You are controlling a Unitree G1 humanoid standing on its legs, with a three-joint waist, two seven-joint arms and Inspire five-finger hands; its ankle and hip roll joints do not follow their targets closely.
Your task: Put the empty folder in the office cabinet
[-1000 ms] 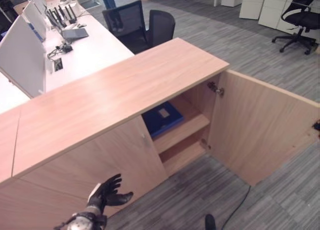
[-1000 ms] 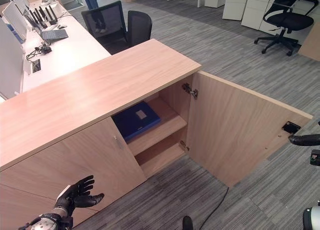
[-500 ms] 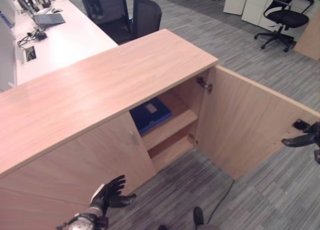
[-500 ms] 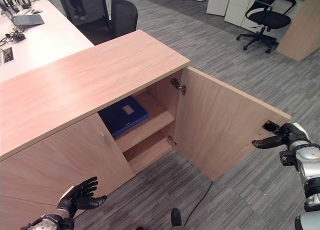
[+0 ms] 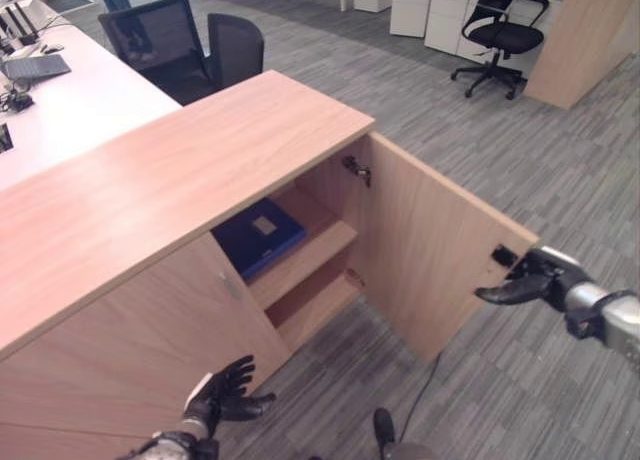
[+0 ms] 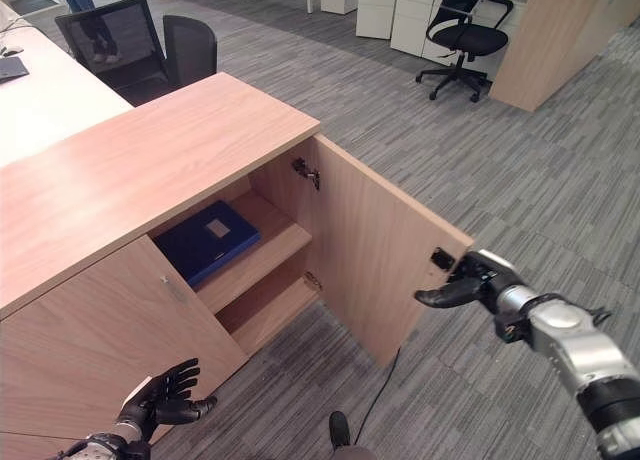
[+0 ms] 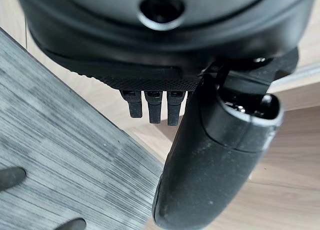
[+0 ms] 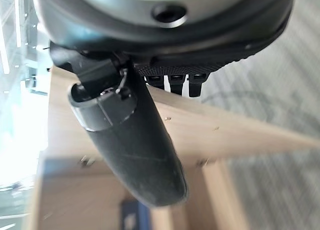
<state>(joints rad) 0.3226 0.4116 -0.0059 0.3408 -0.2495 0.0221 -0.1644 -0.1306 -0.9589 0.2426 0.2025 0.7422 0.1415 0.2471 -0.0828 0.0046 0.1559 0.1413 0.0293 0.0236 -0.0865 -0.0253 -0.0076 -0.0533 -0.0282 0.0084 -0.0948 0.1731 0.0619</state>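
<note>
Low light-wood office cabinet [image 6: 150,170], right-hand door [image 6: 375,270] swung wide open; upper shelf holds one flat blue folder [image 6: 207,241] lying down, lower shelf [image 6: 268,312] bare. Right hand [image 6: 465,285] at the door's outer edge, fingers straight, holding nothing. Left hand [image 6: 165,397] low before the closed left door [image 6: 90,350], fingers spread, empty.

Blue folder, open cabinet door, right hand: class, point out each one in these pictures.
Blue folder [image 6: 207,241]: right eye view, on its cover, lying on the upper shelf.
Cabinet door [image 6: 380,255]: right eye view, on its inner wooden face.
Right hand [image 5: 535,279]: left eye view, on its palm by the door's edge.
</note>
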